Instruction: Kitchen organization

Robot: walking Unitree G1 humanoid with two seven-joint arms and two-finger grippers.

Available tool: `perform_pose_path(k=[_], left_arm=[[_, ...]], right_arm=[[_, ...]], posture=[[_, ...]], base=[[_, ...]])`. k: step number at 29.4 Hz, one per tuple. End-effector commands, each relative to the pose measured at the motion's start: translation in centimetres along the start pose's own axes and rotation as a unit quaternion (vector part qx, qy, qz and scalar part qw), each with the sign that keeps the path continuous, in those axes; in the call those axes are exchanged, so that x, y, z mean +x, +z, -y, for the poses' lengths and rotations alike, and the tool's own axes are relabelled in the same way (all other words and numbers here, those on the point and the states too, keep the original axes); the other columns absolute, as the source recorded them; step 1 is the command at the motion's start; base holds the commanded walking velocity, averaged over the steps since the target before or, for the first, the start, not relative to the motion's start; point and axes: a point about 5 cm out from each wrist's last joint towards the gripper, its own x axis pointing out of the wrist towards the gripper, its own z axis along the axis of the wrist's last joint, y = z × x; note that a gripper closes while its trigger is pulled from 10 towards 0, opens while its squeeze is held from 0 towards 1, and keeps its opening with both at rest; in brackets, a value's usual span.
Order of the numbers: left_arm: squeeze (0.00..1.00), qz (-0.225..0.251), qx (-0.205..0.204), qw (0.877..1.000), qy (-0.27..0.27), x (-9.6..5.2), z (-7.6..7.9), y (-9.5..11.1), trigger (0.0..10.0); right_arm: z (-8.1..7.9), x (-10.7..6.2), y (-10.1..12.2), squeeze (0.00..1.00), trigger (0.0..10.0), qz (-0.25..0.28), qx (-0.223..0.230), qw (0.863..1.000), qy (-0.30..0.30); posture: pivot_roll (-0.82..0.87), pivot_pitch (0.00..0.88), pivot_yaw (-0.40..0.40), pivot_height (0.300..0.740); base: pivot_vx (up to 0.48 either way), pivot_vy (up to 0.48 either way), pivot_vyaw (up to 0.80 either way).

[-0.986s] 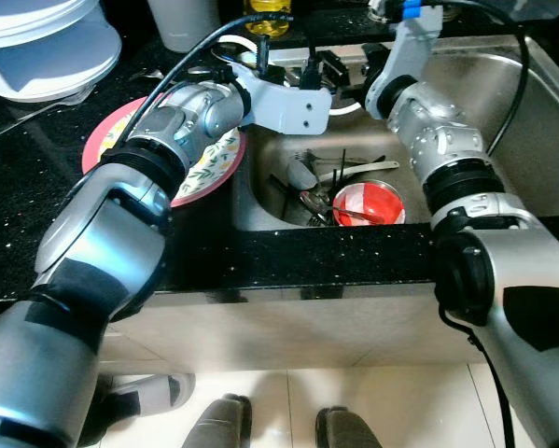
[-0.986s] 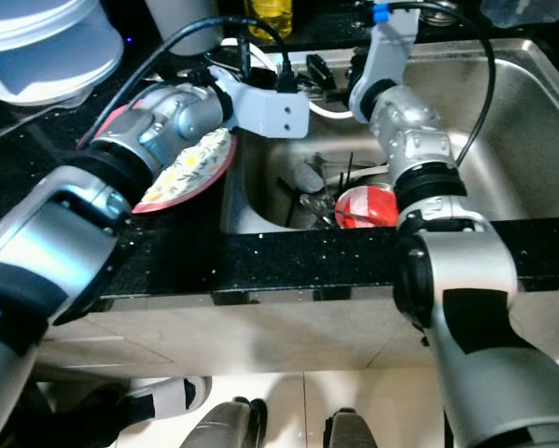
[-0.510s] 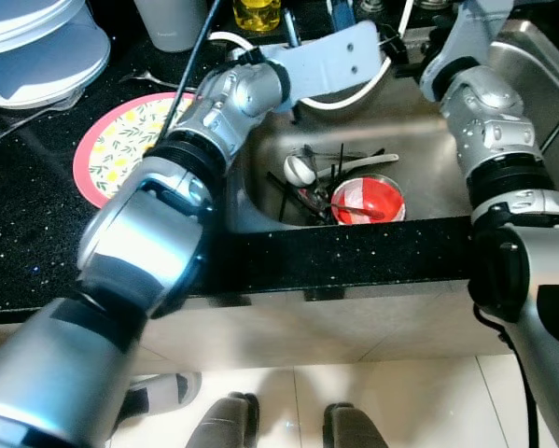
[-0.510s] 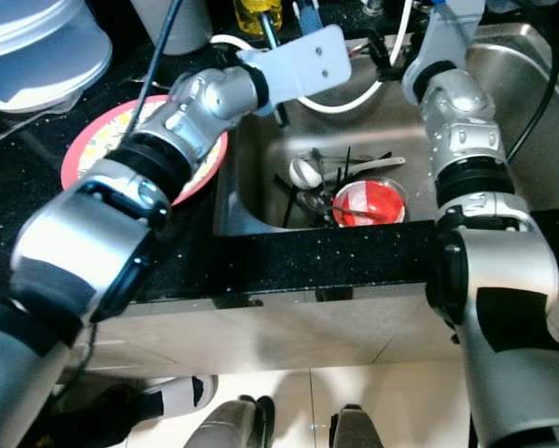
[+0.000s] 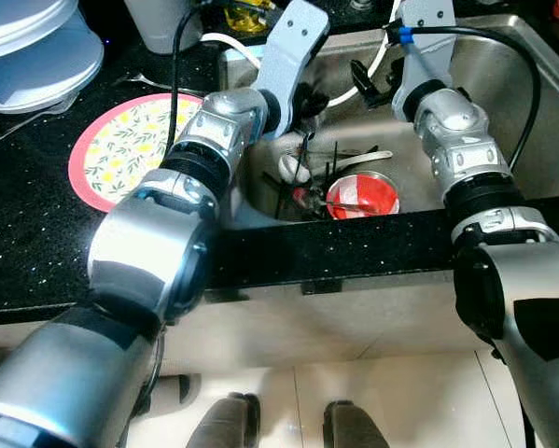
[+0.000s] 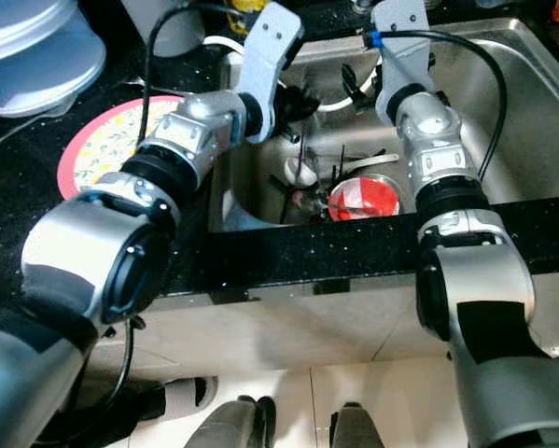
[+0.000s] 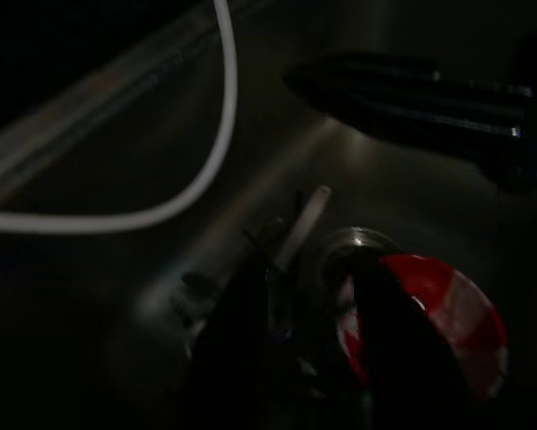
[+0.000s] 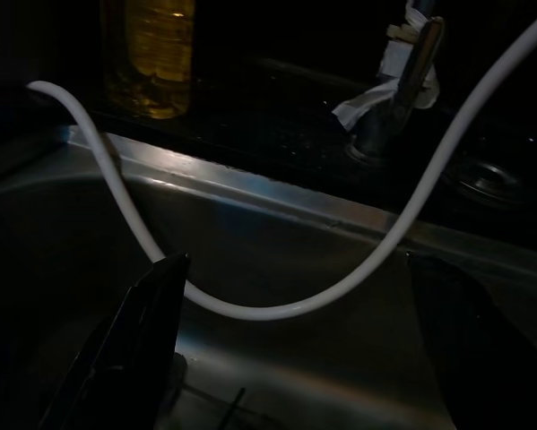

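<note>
A: What is changed from a second ago?

B: The left arm is swung off the plate [image 5: 120, 149], which is now left uncovered at the left of the frame on the black counter [image 5: 36, 243]. The left gripper [image 7: 299, 345] is now brought over the sink [image 5: 503, 84], at the upper centre of the frame.

A: And the fingers?

B: In the left wrist view they are held narrowly apart with a thin utensil between them, pointed at the utensils [image 5: 307, 177] beside the red bowl [image 5: 361, 196]. The right gripper [image 8: 295, 358] is held wide, high by the sink's back wall, with a white cable [image 8: 277, 309] hung across between its fingers and nothing gripped.

A: Where are the dishes?

B: The bowl and utensils are piled at the sink's bottom, centre of the frame, just beyond the counter edge.

A: What is meant for the task?

B: The held utensil is judged to be about to be put down on the pile.
</note>
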Motion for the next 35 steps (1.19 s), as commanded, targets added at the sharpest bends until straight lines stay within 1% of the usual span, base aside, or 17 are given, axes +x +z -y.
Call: perform_pose_path(k=[1, 9, 10, 13, 15, 16, 20, 21, 22, 23, 26, 28, 29, 30, 31, 33, 35], left_arm=[[1.00, -0.020, -0.032, 0.999, -0.003, -0.4, -0.5, -1.4, 10.0], [1.00, 0.007, -0.054, 0.998, 0.013, -0.8, -1.2, -0.1, 10.0], [0.00, 0.031, -0.039, 0.998, 0.031, -1.1, -1.8, 0.9, 10.0], [0.00, 0.073, -0.023, 0.994, 0.073, -2.0, -3.0, 2.7, 10.0], [0.00, 0.083, 0.008, 0.989, 0.118, -2.9, -4.2, 3.3, 10.0], [0.00, 0.092, 0.006, 0.985, 0.143, -3.6, -5.0, 3.5, 10.0], [0.00, 0.110, 0.004, 0.967, 0.229, -6.3, -7.6, 3.1, 10.0], [0.00, 0.110, 0.004, 0.967, 0.229, -6.3, -7.6, 3.1, 10.0], [0.00, 0.112, 0.000, 0.962, 0.249, -7.1, -8.1, 2.8, 10.0], [0.00, 0.121, -0.014, 0.949, 0.291, -9.0, -9.0, 2.0, 10.0], [0.00, 0.123, -0.029, 0.942, 0.311, -9.9, -9.4, 1.5, 10.0], [0.00, 0.119, -0.058, 0.920, 0.368, -13.0, -10.3, -0.1, 10.0], [0.00, 0.119, -0.058, 0.920, 0.368, -13.0, -10.3, -0.1, 10.0], [0.00, 0.117, -0.070, 0.910, 0.392, -14.5, -10.5, -0.8, 10.0], [0.00, 0.117, -0.070, 0.910, 0.392, -14.5, -10.5, -0.8, 10.0], [0.00, 0.114, -0.077, 0.903, 0.406, -15.6, -10.6, -1.3, 10.0], [0.00, 0.108, -0.071, 0.892, 0.433, -18.7, -10.2, -1.9, 10.0]], right_arm=[[-0.7, 0.1, 0.0, 0.00, 10.0, 0.000, -0.002, 1.000, 0.011], [-1.0, 0.3, 0.3, 0.00, 10.0, 0.006, 0.005, 1.000, 0.015], [-1.1, 0.3, 0.5, 0.00, 10.0, 0.013, 0.011, 1.000, 0.016], [-1.3, 0.4, 1.0, 0.00, 10.0, 0.031, 0.024, 0.999, 0.018], [-1.4, 0.3, 1.3, 0.00, 10.0, 0.046, 0.037, 0.998, 0.018], [-1.5, 0.3, 1.4, 0.00, 10.0, 0.055, 0.046, 0.997, 0.020], [-2.1, -0.1, 1.7, 0.00, 10.0, 0.078, 0.068, 0.994, 0.031], [-2.1, -0.1, 1.7, 0.00, 10.0, 0.078, 0.068, 0.994, 0.031], [-2.2, -0.2, 1.6, 0.00, 10.0, 0.083, 0.075, 0.993, 0.034], [-2.6, -0.6, 1.5, 0.00, 10.0, 0.090, 0.088, 0.991, 0.043], [-2.8, -0.7, 1.4, 0.00, 10.0, 0.092, 0.094, 0.990, 0.047], [-3.8, -1.1, 0.9, 0.00, 10.0, 0.090, 0.115, 0.987, 0.061], [-3.8, -1.1, 0.9, 0.00, 10.0, 0.090, 0.115, 0.987, 0.061], [-4.2, -1.3, 0.6, 0.00, 10.0, 0.087, 0.127, 0.986, 0.068], [-4.2, -1.3, 0.6, 0.00, 10.0, 0.087, 0.127, 0.986, 0.068], [-4.5, -1.4, 0.4, 0.00, 10.0, 0.085, 0.134, 0.985, 0.072], [-4.9, -1.8, 0.1, 0.00, 10.0, 0.083, 0.148, 0.983, 0.075]], posture=[[0.07, 0.185, 0.136, 0.740], [0.08, 0.181, 0.125, 0.740], [0.08, 0.178, 0.122, 0.740], [0.09, 0.173, 0.121, 0.740], [0.09, 0.169, 0.119, 0.740], [0.10, 0.167, 0.118, 0.740], [0.11, 0.157, 0.107, 0.740], [0.11, 0.157, 0.107, 0.740], [0.11, 0.151, 0.100, 0.740], [0.12, 0.144, 0.091, 0.740], [0.12, 0.144, 0.091, 0.740], [0.14, 0.129, 0.064, 0.740], [0.14, 0.129, 0.064, 0.740], [0.15, 0.127, 0.061, 0.740], [0.15, 0.127, 0.061, 0.740], [0.15, 0.125, 0.059, 0.740], [0.18, 0.112, 0.046, 0.740]], base=[[0.000, 0.000, 0.00], [0.000, 0.000, 0.00], [0.000, 0.000, 0.00], [0.000, 0.000, 0.00], [0.000, 0.000, 0.00], [0.000, 0.000, 0.00], [0.000, 0.000, 0.00], [0.000, 0.000, 0.00], [0.000, 0.000, 0.00], [0.000, 0.000, 0.00], [0.000, 0.000, 0.00], [0.000, 0.000, 0.00], [0.000, 0.000, 0.00], [0.000, 0.000, 0.00], [0.000, 0.000, 0.00], [0.000, 0.000, 0.00], [0.000, 0.000, 0.00]])
